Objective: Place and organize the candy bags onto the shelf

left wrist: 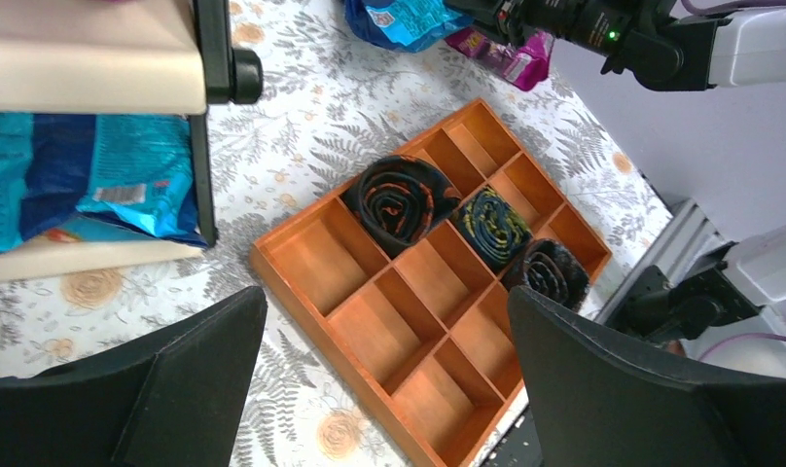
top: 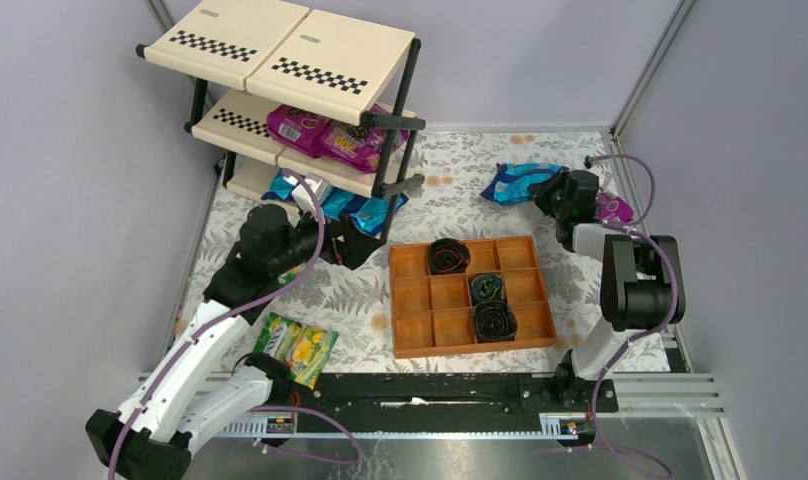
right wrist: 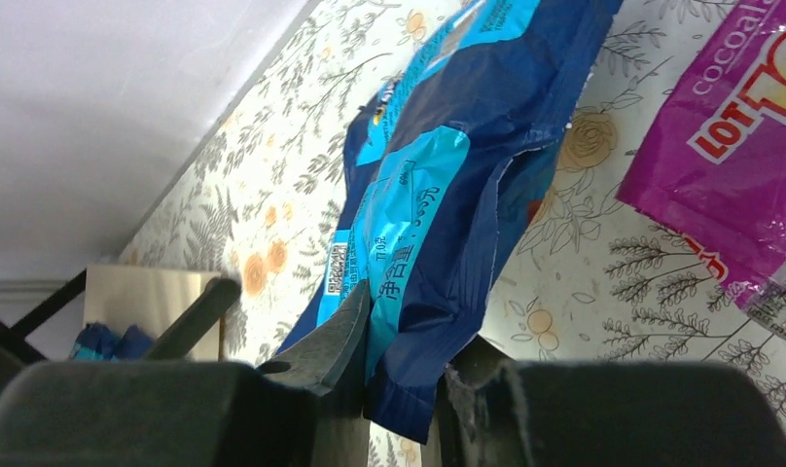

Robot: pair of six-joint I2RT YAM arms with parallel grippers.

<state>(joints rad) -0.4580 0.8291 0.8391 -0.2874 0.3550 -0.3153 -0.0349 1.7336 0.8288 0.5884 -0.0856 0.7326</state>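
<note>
A blue bag (right wrist: 447, 185) is pinched at its edge between the closed fingers of the right gripper (right wrist: 409, 352), at the far right of the table (top: 450, 195), well apart from the shelf (top: 280, 60). The pick-up appears to be in hand; next, the bag must be lifted and carried to the bottom tier, where other blue bags (top: 365, 208) lie. The left gripper (left wrist: 386, 311) is held wide open and empty beside the shelf.
</note>
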